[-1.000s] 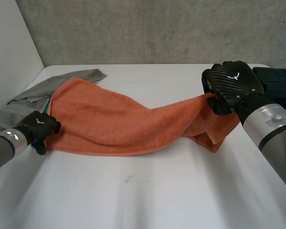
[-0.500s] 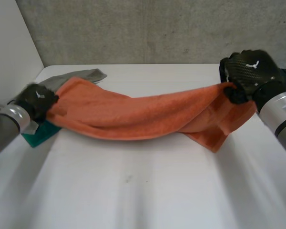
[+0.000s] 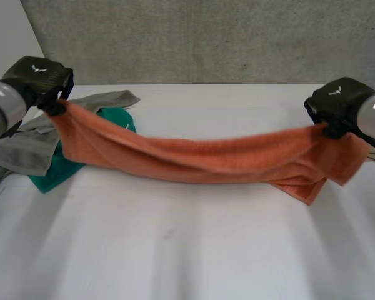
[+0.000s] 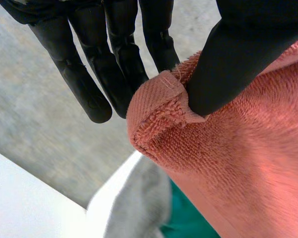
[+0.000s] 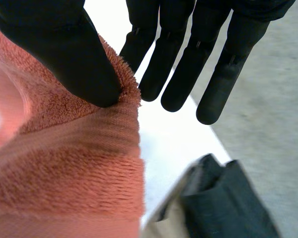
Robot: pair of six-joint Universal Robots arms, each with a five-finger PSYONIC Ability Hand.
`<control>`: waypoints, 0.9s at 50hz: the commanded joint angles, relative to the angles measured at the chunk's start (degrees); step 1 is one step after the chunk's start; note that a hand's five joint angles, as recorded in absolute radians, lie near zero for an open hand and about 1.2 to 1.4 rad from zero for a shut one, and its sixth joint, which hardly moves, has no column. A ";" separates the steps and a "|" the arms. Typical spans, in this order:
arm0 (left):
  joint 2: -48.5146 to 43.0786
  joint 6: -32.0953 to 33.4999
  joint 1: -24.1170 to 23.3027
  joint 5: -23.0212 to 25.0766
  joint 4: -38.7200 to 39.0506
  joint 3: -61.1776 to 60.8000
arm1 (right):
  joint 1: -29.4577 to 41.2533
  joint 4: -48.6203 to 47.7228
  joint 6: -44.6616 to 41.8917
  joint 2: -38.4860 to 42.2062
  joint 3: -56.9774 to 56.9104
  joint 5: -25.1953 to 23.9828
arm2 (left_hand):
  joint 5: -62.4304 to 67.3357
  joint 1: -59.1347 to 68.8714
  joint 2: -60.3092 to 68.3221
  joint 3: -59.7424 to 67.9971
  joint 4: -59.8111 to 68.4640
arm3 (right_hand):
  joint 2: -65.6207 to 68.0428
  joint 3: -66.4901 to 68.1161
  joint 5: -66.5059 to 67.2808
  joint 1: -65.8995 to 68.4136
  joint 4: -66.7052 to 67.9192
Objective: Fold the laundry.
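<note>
The orange towel (image 3: 200, 159) sags in a stretched band over the white desk (image 3: 187, 250), its left corner pinched between thumb and fingers (image 4: 84, 84) of the left hand (image 3: 37, 78) at the far left, its right corner pinched likewise by the right hand (image 3: 337, 103), a grey cloth (image 3: 25, 147) and a green cloth (image 3: 53, 169) lying beneath its left end

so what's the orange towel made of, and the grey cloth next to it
The towel looks like cotton terry with a matte finish: the left wrist view shows a looped pile and a flat woven hem at the corner. The grey cloth looks thinner and smooth, with no pile, and lies in soft folds. It is possibly a knit, but the weave is too small to tell.
</note>
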 commanded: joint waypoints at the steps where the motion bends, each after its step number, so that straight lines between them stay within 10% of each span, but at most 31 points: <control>1: -8.86 -3.83 -0.96 -0.33 13.88 19.32 | 3.12 -17.81 11.55 10.58 -19.50 12.32 | 13.77 13.70 11.59 11.89 11.35 | 12.53 11.91 12.68 15.64 11.39; 9: -3.94 -19.82 -2.63 -4.72 38.06 22.51 | 2.42 -38.50 27.22 4.62 -15.57 10.68 | 13.77 13.70 11.59 11.89 11.35 | 12.53 11.91 12.68 15.64 11.39; 34: -12.91 -17.47 -3.33 -2.88 35.35 -10.71 | 0.67 -17.49 10.26 20.25 -0.53 1.52 | 13.77 13.70 11.59 11.89 11.35 | 11.01 10.39 11.16 14.12 9.87; 37: -12.47 -16.94 -3.33 -2.70 35.09 -12.03 | -0.30 -19.50 10.96 21.31 -0.53 2.57 | 13.77 13.70 11.59 11.89 11.35 | -42.23 -42.84 -42.08 -39.12 -43.36; 45: -8.60 -17.11 -2.72 -2.35 33.24 -13.97 | -3.46 -25.84 16.58 14.99 3.33 5.31 | 13.77 13.70 11.59 11.89 11.35 | -57.47 -58.09 -57.32 -54.36 -58.61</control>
